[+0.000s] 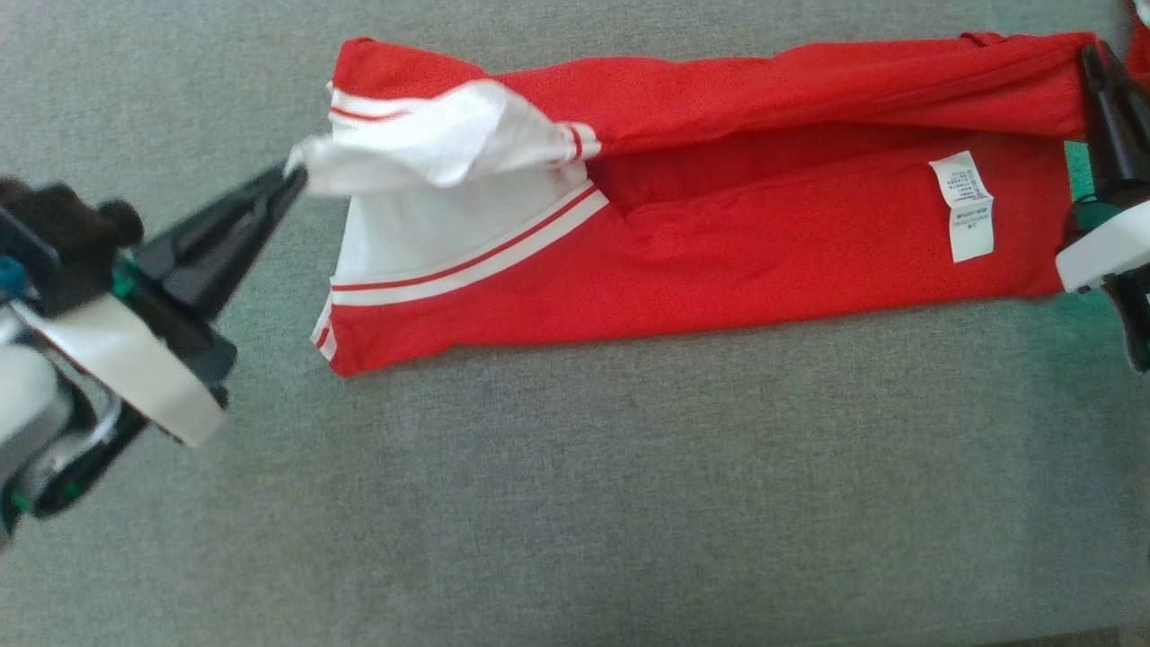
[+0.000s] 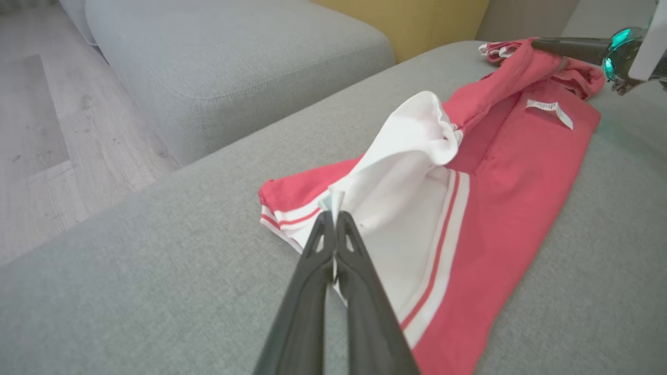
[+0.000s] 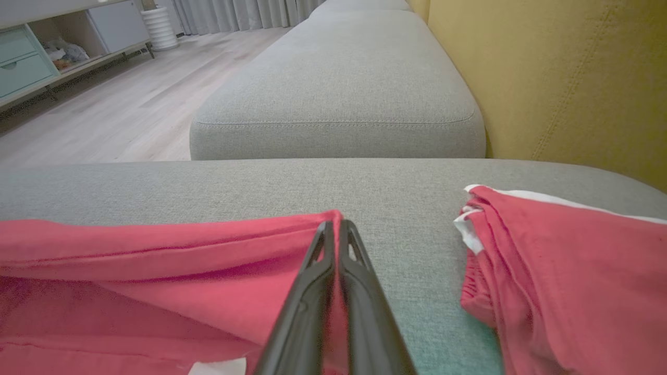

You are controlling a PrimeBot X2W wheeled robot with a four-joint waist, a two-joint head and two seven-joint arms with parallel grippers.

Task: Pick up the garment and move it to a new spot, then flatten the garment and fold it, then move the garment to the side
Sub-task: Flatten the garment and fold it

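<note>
The garment [image 1: 719, 243] is red with a white panel, red-and-white stripes and a white care label [image 1: 963, 205]. It lies stretched across the grey cushion [image 1: 575, 467], partly folded lengthwise. My left gripper [image 1: 292, 175] is shut on the white corner, lifted off the cushion; the left wrist view shows the same pinch [image 2: 334, 212] on white cloth. My right gripper [image 1: 1092, 56] is shut on the red upper edge at the far right. In the right wrist view its fingers [image 3: 334, 229] clamp that red fold [image 3: 208, 260].
Another folded red piece [image 3: 563, 271] lies on the cushion just right of my right gripper. A second grey cushion [image 3: 338, 88] lies beyond, with a yellow backrest [image 3: 573, 78] alongside. Wooden floor [image 2: 52, 130] runs past the cushion's edge.
</note>
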